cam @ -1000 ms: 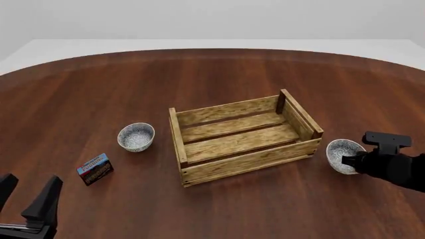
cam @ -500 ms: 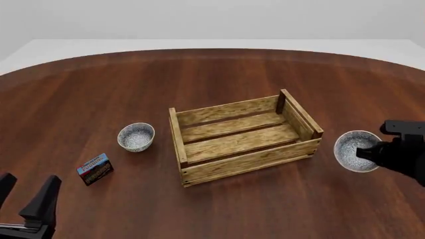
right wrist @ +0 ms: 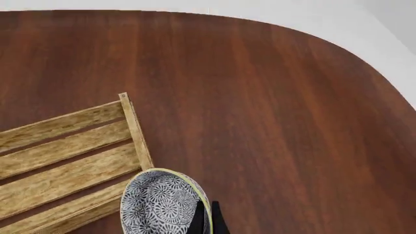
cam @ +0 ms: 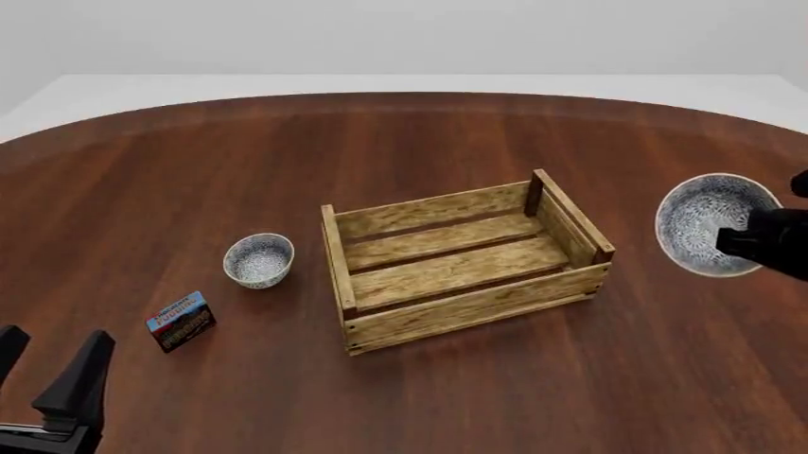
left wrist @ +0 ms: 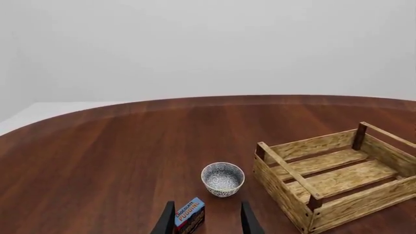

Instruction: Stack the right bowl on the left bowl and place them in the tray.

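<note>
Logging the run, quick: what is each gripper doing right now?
Left gripper: open, holding nothing.
Right gripper: shut on the rim of the right bowl, lifted off the table.

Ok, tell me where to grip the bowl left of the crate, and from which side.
Grip the left bowl by its thin cream rim, from above, one finger inside and one outside. It sits upright and open on the table, apart from the box and crate, so any rim point is free.
</note>
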You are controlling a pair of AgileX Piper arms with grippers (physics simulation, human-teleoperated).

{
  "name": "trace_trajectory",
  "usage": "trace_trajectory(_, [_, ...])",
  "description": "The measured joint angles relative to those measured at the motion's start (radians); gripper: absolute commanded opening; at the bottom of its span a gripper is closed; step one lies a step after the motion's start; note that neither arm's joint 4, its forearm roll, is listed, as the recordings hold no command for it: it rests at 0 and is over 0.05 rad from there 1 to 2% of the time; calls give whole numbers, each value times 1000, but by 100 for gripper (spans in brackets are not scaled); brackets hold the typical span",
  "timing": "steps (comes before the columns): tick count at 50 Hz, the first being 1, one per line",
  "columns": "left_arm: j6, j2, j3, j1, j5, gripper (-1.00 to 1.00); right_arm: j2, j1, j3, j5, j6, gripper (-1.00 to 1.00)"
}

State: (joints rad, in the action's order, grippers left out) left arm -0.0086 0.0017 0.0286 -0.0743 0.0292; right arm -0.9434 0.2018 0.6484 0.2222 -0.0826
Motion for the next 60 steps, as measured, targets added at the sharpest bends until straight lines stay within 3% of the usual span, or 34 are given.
trace_trajectory(10, [1,0,3,0,2,100,106,-76,38,52,32,-100])
trace_trajectory(24, [2,-1,10,6,5,100,179,-187,74,45,82,-100])
trace_trajectory(40, [4,-1,16,16,7,100,151,-306,50,-89,127,-100])
trace_trajectory(60, [1,-1,16,27,7,100,55,-384,49,-234,125,-100])
